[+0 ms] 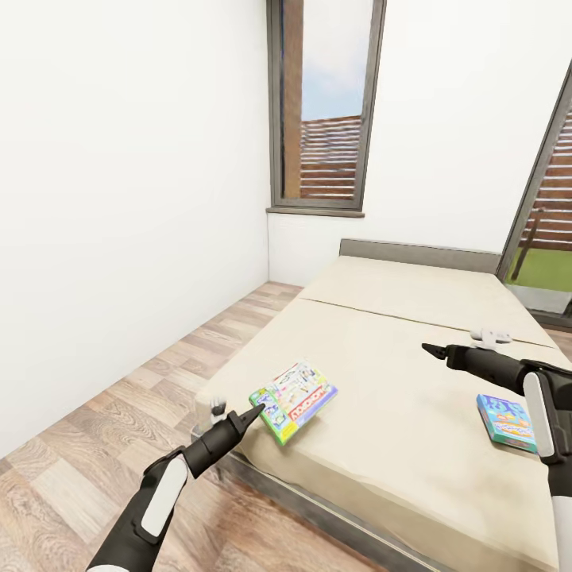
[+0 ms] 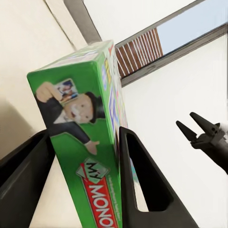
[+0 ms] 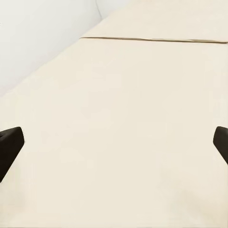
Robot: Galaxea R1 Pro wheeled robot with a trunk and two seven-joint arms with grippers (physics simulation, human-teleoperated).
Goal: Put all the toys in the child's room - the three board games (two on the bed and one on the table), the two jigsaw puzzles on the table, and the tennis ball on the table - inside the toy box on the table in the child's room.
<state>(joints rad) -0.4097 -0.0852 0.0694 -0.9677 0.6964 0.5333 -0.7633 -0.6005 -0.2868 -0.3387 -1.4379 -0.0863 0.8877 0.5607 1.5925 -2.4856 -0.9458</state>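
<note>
- My left gripper (image 1: 253, 413) is closed on the green board game (image 1: 294, 400) at its near corner; in the left wrist view the box (image 2: 88, 142) stands between both fingers (image 2: 142, 190), which press on its faces.
- In the head view that game sits at the near corner of the bed (image 1: 381, 373), and I cannot tell whether it is lifted or resting on the mattress.
- My right gripper (image 1: 433, 349) hangs over the middle of the bed, holding nothing; in the right wrist view its fingers (image 3: 9, 142) are spread wide above bare mattress.
- The blue board game (image 1: 505, 421) lies flat on the bed's right side, near my right arm, untouched.
- I judge the task to be at an early stage: both bed games are yet to be carried off.
- The toy box, the counter, puzzles and ball are out of sight here, so I cannot say what the box holds.
</note>
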